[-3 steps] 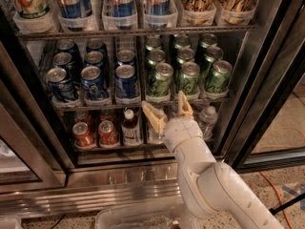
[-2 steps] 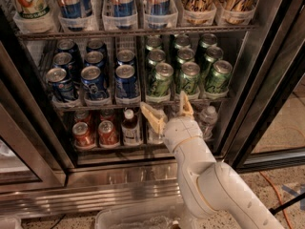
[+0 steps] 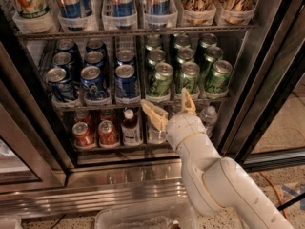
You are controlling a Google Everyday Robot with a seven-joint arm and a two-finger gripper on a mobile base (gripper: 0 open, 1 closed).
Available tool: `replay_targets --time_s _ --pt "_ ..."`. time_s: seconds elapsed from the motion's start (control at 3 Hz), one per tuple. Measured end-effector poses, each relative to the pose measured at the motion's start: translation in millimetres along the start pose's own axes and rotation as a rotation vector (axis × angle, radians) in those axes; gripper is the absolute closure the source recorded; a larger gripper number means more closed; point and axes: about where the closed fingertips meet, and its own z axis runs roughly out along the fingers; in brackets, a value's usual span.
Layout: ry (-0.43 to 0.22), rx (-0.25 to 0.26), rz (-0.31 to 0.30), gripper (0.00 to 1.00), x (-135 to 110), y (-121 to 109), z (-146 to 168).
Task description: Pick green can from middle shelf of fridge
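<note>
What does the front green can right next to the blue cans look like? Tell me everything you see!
The green can is a small metal drink can, light green with dark writing and a shiny silver top with a pull tab. It stands upright at the front of its row on the middle shelf, beside a blue can, with other green cans behind it. The tool is open, just below and in front of it, and does not seem to touch it.

I get warm, dimmish light across the fridge [image 3: 269,75]; glare streaks its steel base grille [image 3: 119,191], and deep shadow sits behind my pincer [image 3: 170,108], spread apart, just below the middle shelf [image 3: 97,105].
</note>
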Motion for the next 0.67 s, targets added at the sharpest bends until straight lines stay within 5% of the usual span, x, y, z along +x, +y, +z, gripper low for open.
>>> replay_targets --time_s 0.67 --pt "0.016 -0.035 0.008 0.18 3.8 8.6 11.5"
